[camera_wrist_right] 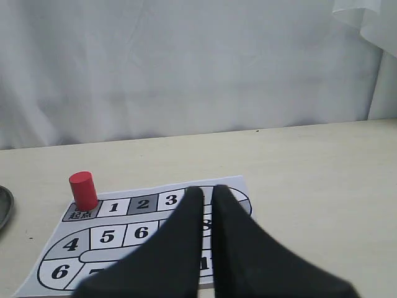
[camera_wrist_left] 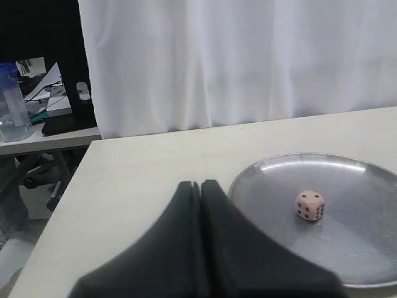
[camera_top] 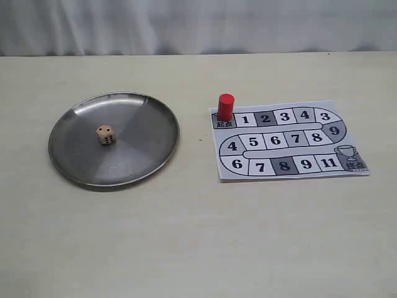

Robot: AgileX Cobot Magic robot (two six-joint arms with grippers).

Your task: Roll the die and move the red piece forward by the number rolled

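The die [camera_top: 105, 135] lies near the middle of the round metal plate [camera_top: 155, 118], with two pips on its top face. The left wrist view shows the die [camera_wrist_left: 309, 205] on the plate [camera_wrist_left: 353, 174], off to one side of my left gripper [camera_wrist_left: 200, 184], which is shut and empty over bare table. The red piece [camera_top: 226, 107] stands upright on the start square of the paper board [camera_top: 282, 128]. My right gripper [camera_wrist_right: 207, 189] hovers short of the board [camera_wrist_right: 124, 233], fingers almost together with nothing between them, apart from the red piece [camera_wrist_right: 83, 190]. Neither gripper shows in the exterior view.
The board's numbered track winds from the start square to a trophy square [camera_top: 352, 158] at its far corner. A white curtain [camera_top: 198, 25] hangs behind the table. The left wrist view shows the table's edge and a desk with a bottle [camera_wrist_left: 12, 102] beyond it.
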